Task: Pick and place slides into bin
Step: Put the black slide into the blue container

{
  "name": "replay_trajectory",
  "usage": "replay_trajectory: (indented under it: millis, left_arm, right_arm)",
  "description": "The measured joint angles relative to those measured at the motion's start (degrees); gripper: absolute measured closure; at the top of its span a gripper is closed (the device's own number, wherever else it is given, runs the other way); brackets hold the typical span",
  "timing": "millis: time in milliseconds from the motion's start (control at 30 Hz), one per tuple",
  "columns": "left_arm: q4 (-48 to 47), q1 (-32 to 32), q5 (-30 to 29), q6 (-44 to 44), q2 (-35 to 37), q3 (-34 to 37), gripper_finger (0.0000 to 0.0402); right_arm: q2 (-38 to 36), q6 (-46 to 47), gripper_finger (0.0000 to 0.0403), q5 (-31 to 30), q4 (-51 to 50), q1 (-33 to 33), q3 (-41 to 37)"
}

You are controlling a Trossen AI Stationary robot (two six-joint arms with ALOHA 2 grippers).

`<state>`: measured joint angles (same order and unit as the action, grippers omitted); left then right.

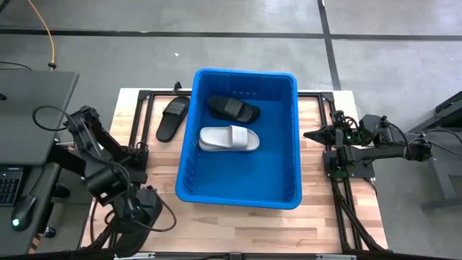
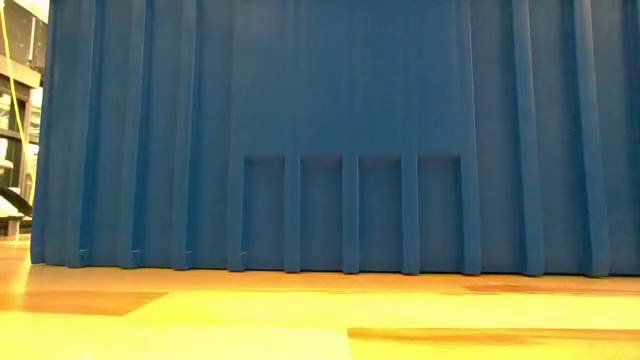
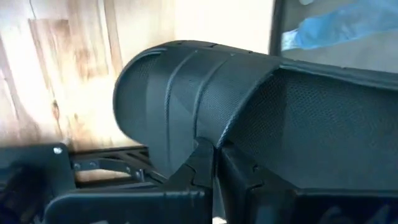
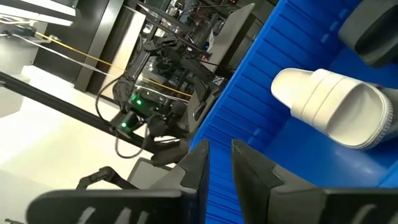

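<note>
The blue bin (image 1: pixel 189 144) stands mid-table and fills the low view (image 2: pixel 320 130). Inside it a white slide (image 1: pixel 229 139) and a black slide (image 1: pixel 234 108) lie flat on the floor; the right wrist view also shows the white slide (image 4: pixel 333 106). Another black slide (image 1: pixel 172 119) lies sole-down on the table just left of the bin. My right gripper (image 1: pixel 309 135) hovers outside the bin's right wall, pointing at it, fingers close together and empty (image 4: pixel 219 165). My left arm (image 1: pixel 115 173) is folded at the table's left near corner, its gripper (image 3: pixel 214 168) shut on another black slide.
Black frame rails (image 1: pixel 144 97) run along the table's left and right sides. The bin takes up most of the table's middle. Bare wood shows in front of the bin (image 1: pixel 238 224) and around the black slide on the left.
</note>
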<state>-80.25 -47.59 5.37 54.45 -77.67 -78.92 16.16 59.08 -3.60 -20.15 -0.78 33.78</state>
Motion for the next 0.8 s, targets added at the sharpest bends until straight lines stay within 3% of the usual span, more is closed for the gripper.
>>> replay_trajectory:
  millis: [267,500,633,800]
  left_arm:
    - [-9.95,-0.04,1.67,-1.15,-0.20,-13.29,0.0401]
    - [-9.82,-0.01,0.88,-1.91,-0.22,-21.78,0.0401]
    - [-9.92,-0.03,-6.36,-1.23,-0.22,-27.06,0.0401]
    - [-7.03,0.11,-23.73,-4.15,-0.22,-33.67,0.0401]
  right_arm:
    - [0.00,5.88,0.0345,0.93,0.91,0.01,0.02]
    - [0.00,14.65,0.0345,4.28,2.26,0.02,0.02]
    - [0.02,17.01,0.0345,7.15,6.51,0.00,0.02]
    - [0.02,16.95,0.0345,8.27,18.81,0.00,0.02]
